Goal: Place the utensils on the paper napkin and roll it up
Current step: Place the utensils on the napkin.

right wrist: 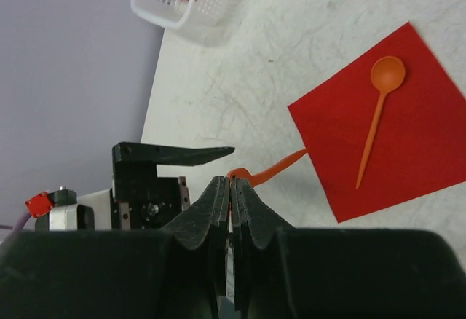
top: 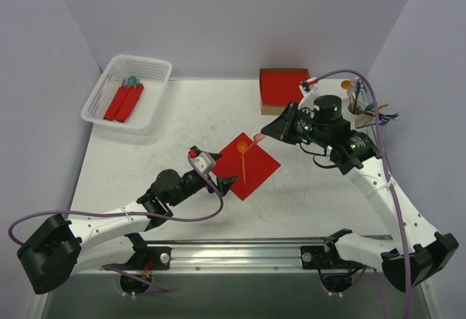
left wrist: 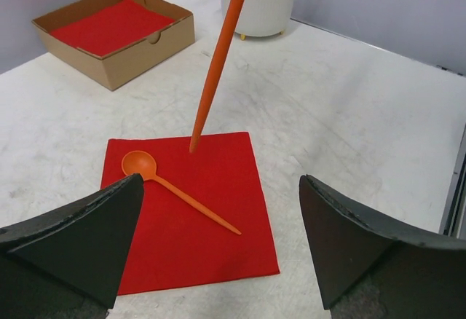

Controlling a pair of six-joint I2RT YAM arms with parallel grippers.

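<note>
Top view: both arms at once, plus basket (top: 98, 97) with red rolls at far left. Left wrist view: box (left wrist: 138, 57) of red sheets and white holder (left wrist: 262, 9) beyond the napkin (top: 260, 166). Right wrist view: right claw (right wrist: 230, 188) pressed together on an orange utensil (right wrist: 280, 163), head end hidden in the grip.

Right arm reaching in from the right, claw high by the napkin's far corner. Left arm stretched well above the surface (top: 182, 126), left claw (left wrist: 218, 185) spread wide, empty, at the napkin's near-left edge.

Napkin flat mid-surface, a diamond in top view. Spoon (top: 243, 162) lying on it, bowl toward the far side, handle toward the arm bases. Held utensil steeply tilted, thin tip down at the napkin's far edge. Touching or just above: can't tell.
</note>
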